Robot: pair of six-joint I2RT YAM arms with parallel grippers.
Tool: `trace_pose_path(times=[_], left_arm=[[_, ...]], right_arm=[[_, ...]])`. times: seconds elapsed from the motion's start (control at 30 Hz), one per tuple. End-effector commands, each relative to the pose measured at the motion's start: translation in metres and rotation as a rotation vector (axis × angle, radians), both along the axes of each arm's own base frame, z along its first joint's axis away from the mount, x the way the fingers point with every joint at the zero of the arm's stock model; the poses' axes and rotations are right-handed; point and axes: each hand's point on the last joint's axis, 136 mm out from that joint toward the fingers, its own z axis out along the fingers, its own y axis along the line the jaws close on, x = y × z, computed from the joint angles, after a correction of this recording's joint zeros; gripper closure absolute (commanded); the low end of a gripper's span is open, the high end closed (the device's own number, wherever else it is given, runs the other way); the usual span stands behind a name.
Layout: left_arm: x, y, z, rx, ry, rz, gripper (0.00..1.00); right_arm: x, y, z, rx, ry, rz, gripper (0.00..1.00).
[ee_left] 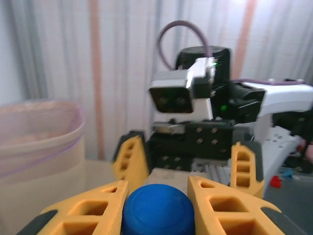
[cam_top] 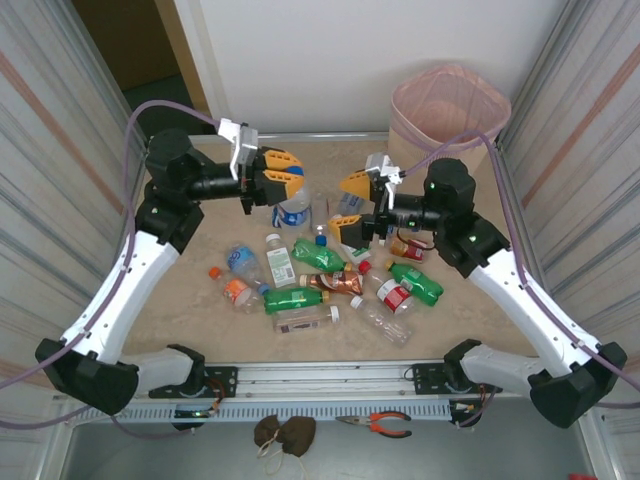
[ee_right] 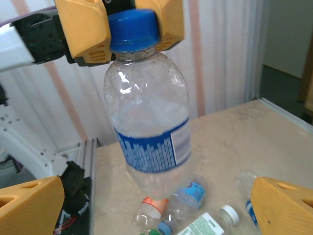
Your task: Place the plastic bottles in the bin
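Top view looks down from behind over the whole desk; wrist views, close and level, face each other across the blue-capped bottle.

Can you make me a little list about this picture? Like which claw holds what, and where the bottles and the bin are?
left gripper: shut on the blue cap of the held bottle
held bottle: clear, blue label, hanging upright above the pile
right gripper: open, holding nothing, facing the held bottle
other bottles: lying in a pile on the table, between the arms
bin: far right corner, pink bag inside
job done: no, the held bottle is not over the bin yet
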Motion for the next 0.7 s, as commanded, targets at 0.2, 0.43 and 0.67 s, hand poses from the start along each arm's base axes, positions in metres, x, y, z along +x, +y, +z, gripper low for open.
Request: trace_pose_path(times=[0.2,0.43,0.67], left_arm=[[-0.042,-0.021,0.043,-0.072,-0.155,-0.162,0.95],[-0.055,-0.030,0.045,-0.075,-0.161,-0.226,0.95],[-0.058,-0.030,0.048,-0.084,-0.166,-0.225,0.96]], right_arm=[[-0.039,0.025,0.025,0.024,-0.134,0.182,0.09],[-0.052,0.036,0.030,0.031,-0.157,0.239,0.26],[-0.041,0.037,0.032,0.030,-0.182,0.166,0.22]])
